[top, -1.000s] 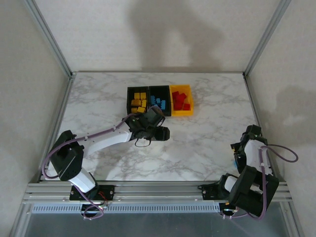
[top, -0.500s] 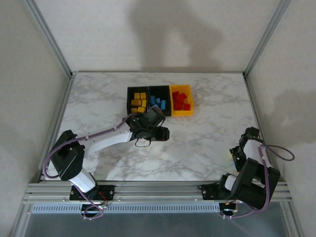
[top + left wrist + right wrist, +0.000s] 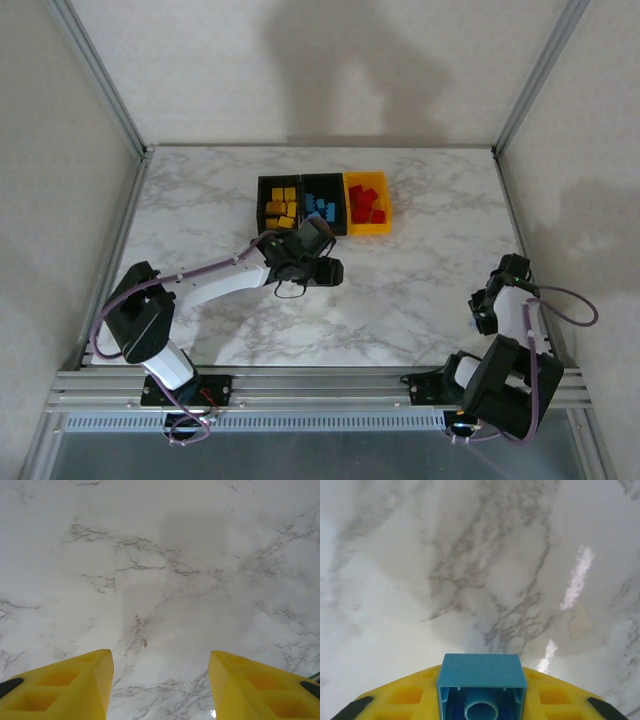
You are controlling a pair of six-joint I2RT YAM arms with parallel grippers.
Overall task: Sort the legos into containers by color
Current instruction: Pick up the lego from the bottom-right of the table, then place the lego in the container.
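A blue lego [image 3: 481, 690] sat clamped between the 2 yellow fingers [image 3: 405, 696] of the right tool [image 3: 481, 680], its hollow underside facing the wrist camera and both fingers pressed against its sides. From above, the right tool [image 3: 487, 312] hung over the worktop [image 3: 200, 200] near its right edge, toward the near right corner.

The 3 containers stood joined in a row near the middle of the far edge. The left black bin [image 3: 262, 205] held yellow legos [image 3: 281, 208], the middle black bin [image 3: 323, 180] held blue legos [image 3: 322, 208], and the yellow-orange bin [image 3: 368, 229] at the right end held red legos [image 3: 366, 204].

The left tool [image 3: 325, 268] hovered just on the near side of the bins, about level with the middle bin. In its wrist view, the left tool [image 3: 160, 680] had its yellow fingers [image 3: 70, 685] set well apart with nothing between them, bare marble showing in the gap.
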